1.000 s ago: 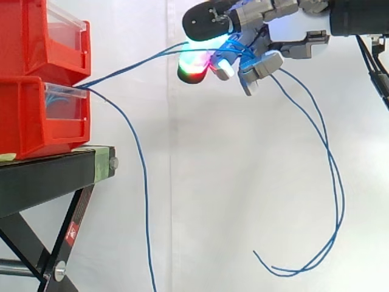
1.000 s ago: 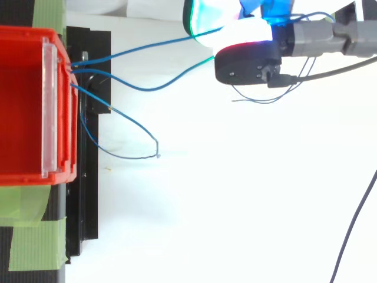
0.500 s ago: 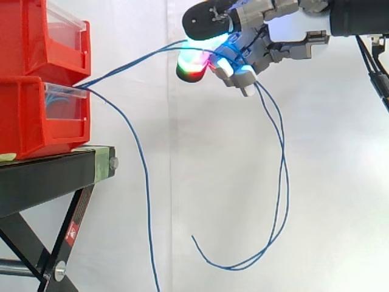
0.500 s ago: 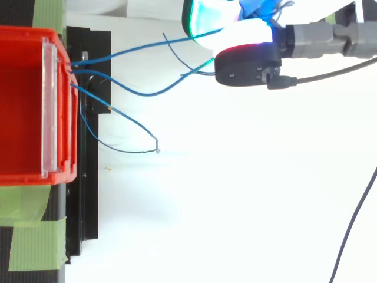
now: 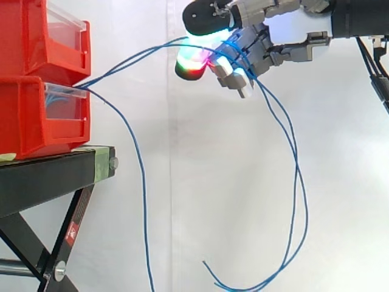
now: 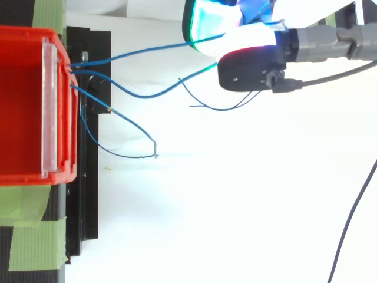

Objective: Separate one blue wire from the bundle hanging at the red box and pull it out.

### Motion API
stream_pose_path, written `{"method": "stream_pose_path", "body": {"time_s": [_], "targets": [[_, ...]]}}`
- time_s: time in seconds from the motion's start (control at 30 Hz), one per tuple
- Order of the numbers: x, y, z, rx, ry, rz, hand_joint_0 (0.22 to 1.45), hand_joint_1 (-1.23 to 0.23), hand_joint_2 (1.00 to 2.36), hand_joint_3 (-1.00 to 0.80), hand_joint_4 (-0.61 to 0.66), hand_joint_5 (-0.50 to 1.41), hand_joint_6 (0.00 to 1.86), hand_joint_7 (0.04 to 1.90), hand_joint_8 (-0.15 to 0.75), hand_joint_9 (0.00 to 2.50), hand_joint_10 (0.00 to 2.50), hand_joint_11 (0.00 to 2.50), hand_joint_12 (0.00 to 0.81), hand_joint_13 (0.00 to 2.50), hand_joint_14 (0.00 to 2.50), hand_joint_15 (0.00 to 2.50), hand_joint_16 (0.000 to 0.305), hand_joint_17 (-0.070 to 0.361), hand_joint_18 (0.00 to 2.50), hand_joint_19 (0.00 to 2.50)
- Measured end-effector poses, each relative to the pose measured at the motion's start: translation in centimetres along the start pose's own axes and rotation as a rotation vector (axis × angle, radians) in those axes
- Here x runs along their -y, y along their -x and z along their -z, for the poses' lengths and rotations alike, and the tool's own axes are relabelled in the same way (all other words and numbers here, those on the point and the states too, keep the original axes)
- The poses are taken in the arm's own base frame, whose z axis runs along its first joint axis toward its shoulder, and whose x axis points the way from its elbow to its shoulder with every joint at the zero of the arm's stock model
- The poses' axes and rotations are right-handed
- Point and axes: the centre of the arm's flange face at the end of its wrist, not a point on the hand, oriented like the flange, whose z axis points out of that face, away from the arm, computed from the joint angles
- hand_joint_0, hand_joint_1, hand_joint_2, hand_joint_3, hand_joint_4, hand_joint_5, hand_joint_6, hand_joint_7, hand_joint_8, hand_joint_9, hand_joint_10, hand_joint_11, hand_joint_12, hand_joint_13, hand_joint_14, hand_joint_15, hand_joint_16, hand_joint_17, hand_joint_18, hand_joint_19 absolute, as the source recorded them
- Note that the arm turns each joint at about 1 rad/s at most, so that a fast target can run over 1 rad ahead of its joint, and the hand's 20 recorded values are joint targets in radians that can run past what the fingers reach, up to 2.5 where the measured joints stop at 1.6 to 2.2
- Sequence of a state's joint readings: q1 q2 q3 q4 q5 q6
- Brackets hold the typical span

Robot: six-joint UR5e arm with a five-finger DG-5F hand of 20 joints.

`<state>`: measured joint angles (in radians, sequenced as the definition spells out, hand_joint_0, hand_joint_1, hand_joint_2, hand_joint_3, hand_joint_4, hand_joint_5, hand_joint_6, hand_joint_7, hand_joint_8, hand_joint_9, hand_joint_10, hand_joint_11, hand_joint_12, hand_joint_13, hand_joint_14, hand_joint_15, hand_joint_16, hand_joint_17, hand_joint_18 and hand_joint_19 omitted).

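Okay, I'm seeing the lower red box [image 5: 33,125] on the table [image 5: 55,173] holding blue wires [image 5: 61,97] behind its clear front; the fingers [image 5: 234,78] are curling tight round a blue wire [image 5: 130,62] running from box to hand [image 5: 267,11], tail dangling below.

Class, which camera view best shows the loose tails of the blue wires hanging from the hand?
The side view: the blue wires drop from the hand in long loops down to their ends. In the top view they are short thin ends beside the hand.
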<state>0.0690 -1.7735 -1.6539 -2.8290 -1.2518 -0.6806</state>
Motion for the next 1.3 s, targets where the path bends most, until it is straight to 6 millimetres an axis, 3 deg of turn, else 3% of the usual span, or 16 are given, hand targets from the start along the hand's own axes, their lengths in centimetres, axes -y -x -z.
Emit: {"method": "stream_pose_path", "body": {"time_s": [0.1, 0.23, 0.37, 0.57, 0.77, 1.3], "targets": [[0.0, 0.0, 0.0, -0.004, -0.001, 0.0, 0.6, -0.72, 1.04, 0.1, 0.13, -0.16, 0.84, 1.11, 0.28, 0.97, 0.02, 1.22, 0.375, 0.92, 0.02, 1.33, 0.049, 0.109, 0.75, 1.04], [0.0, -0.1, 0.1, -0.007, -0.002, 0.001, 0.6, -0.72, 1.04, 0.1, 0.14, -0.15, 0.84, 1.1, 0.284, 0.93, 0.02, 1.16, 0.389, 0.76, 0.03, 1.03, 0.049, 0.11, 0.66, 0.97], [0.0, -0.1, 0.1, -0.009, -0.002, 0.002, 0.6, -0.72, 1.03, 0.1, 0.12, -0.15, 0.84, 1.11, 0.277, 0.8, 0.02, 0.96, 0.374, 0.5, 0.02, 0.64, 0.049, 0.109, 0.46, 0.8], [0.1, -0.3, 0.2, -0.022, -0.012, 0.009, 0.6, -0.73, 1.03, 0.1, 0.11, -0.15, 0.83, 1.12, 0.262, 0.62, 0.02, 0.62, 0.347, 0.25, 0.01, 0.31, 0.049, 0.111, 0.21, 0.44], [0.2, -0.5, 0.5, -0.038, -0.029, 0.017, 0.59, -0.71, 1.03, 0.1, 0.12, -0.15, 0.84, 1.09, 0.257, 0.53, 0.01, 0.57, 0.339, 0.16, 0.01, 0.27, 0.049, 0.11, 0.09, 0.4], [0.6, -1.8, 1.7, -0.123, -0.092, 0.043, 0.59, -0.71, 1.03, 0.1, 0.1, -0.15, 0.84, 1.08, 0.263, 0.53, 0.01, 0.58, 0.343, 0.17, 0.01, 0.28, 0.05, 0.112, 0.09, 0.43]]}}
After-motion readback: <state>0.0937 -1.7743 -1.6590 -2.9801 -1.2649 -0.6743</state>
